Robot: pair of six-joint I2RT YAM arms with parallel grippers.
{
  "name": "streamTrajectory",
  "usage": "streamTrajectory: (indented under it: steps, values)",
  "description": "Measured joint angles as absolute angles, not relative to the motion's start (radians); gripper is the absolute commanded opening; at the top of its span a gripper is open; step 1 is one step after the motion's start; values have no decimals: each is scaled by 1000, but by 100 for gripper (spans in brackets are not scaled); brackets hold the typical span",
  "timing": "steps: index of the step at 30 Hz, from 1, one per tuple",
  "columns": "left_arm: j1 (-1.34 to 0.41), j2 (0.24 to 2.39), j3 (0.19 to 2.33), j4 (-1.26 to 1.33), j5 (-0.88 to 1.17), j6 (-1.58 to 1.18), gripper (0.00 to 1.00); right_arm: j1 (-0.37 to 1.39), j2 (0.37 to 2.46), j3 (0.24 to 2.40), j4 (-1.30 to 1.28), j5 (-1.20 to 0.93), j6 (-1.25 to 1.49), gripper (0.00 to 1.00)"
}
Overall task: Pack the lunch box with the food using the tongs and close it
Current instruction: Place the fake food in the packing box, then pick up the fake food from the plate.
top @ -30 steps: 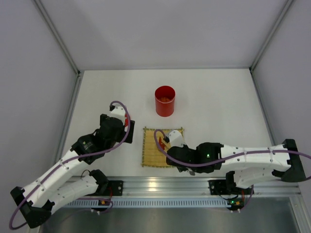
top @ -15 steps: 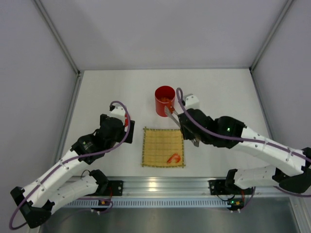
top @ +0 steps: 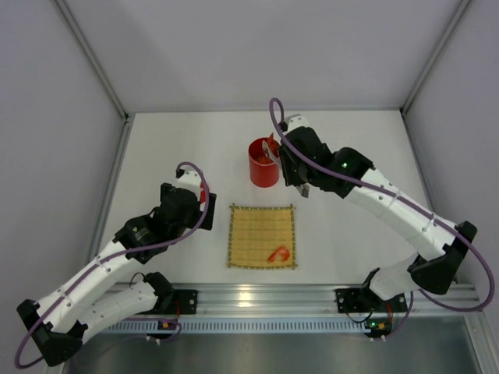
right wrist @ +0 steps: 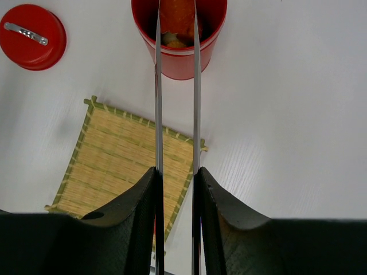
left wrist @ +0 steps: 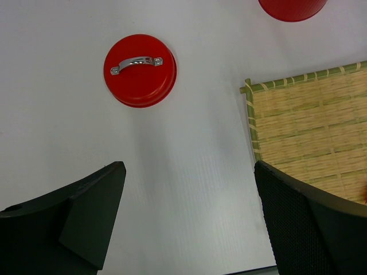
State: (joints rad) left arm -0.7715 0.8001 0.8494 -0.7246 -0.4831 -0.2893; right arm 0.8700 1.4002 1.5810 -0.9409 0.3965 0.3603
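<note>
The red lunch box [top: 263,165] stands open behind the mat. Inside it lie pieces of food [right wrist: 172,39]. My right gripper [top: 295,167] [right wrist: 176,172] is shut on the silver tongs [right wrist: 157,91]. Their tips reach over the box's mouth and pinch an orange-red piece [right wrist: 176,16]. One red shrimp-like piece [top: 279,254] lies on the mat's near right corner. The red lid [left wrist: 140,70] [right wrist: 32,36] with its silver tab lies flat on the table to the left. My left gripper [left wrist: 189,169] [top: 201,204] hangs open above bare table just short of the lid, holding nothing.
The yellow bamboo mat [top: 257,230] [right wrist: 114,154] lies between the arms, in front of the lunch box. Grey walls close the table at the left, back and right. A metal rail [top: 257,296] with the arm bases runs along the near edge.
My right arm has swung from low over the mat up and back to the lunch box, carrying the tongs with a piece in them. The left arm has stayed put.
</note>
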Motion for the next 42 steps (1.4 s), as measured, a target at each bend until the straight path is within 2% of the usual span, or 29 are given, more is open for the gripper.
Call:
streamTrajectory:
  steps: [11, 21, 30, 36, 42]
  values:
    - [-772, 800, 849, -725, -483, -289, 99, 846, 1478, 1587, -906, 353, 338, 33]
    - [-772, 800, 849, -725, -483, -289, 99, 838, 1482, 1587, -905, 345, 331, 47]
    - [-772, 800, 849, -725, -483, -289, 99, 832, 1472, 1615, -907, 345, 331, 47]
    - [-772, 800, 849, -725, -483, -289, 99, 839, 1342, 1585, -914, 315, 333, 45]
    - [-772, 800, 849, -725, -482, -289, 99, 920, 1093, 1332, -933, 301, 374, 44]
